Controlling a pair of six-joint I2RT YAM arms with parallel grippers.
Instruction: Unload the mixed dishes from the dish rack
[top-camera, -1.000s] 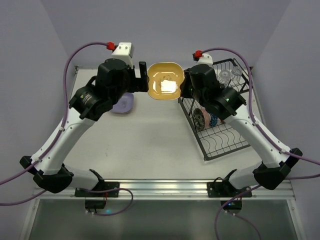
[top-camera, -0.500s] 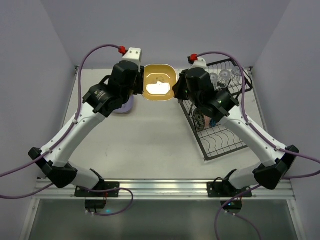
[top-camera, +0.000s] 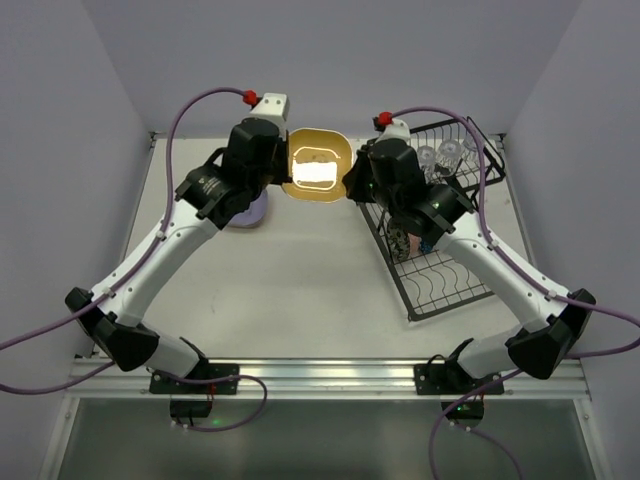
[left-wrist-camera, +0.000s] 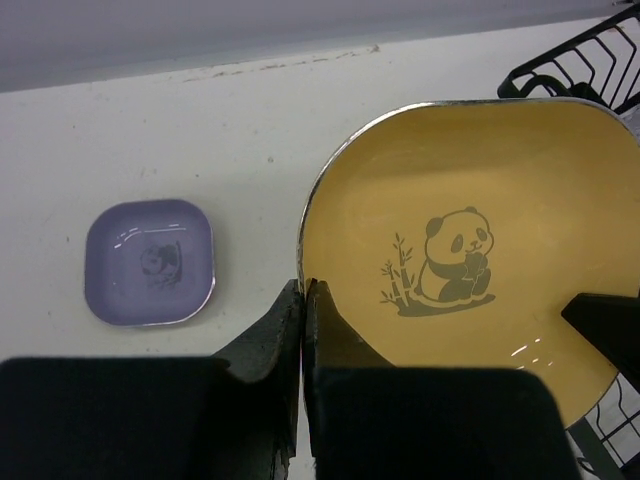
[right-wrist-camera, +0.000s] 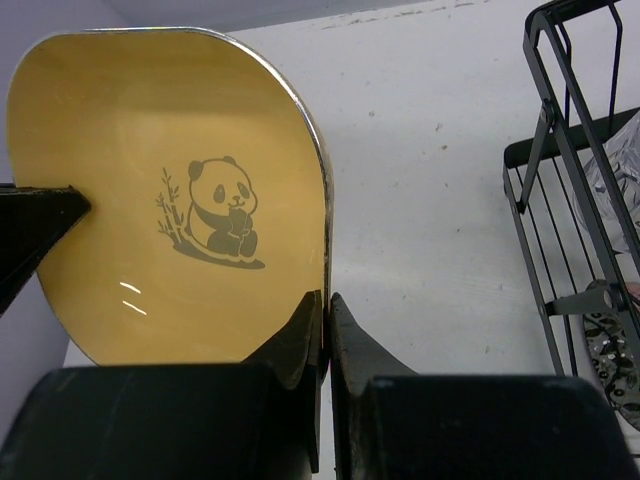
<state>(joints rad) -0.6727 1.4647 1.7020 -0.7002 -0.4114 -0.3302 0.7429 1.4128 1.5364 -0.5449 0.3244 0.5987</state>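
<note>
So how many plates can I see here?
2. The yellow plate is pinched at its rim by the left gripper and right gripper; the lavender plate lies on the table. The dish rack may hide more.

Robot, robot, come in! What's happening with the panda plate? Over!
Both shut on yellow plate: left end effector, right end effector, opposite edges. Plate outside dish rack. Nearby lavender plate on table, not touching.

surface | we see a white table (top-camera: 300, 280); faint marks along its far edge | surround | pale lavender walls (top-camera: 60, 90) on three sides | near edge | we note a silver rail (top-camera: 330, 371)
</note>
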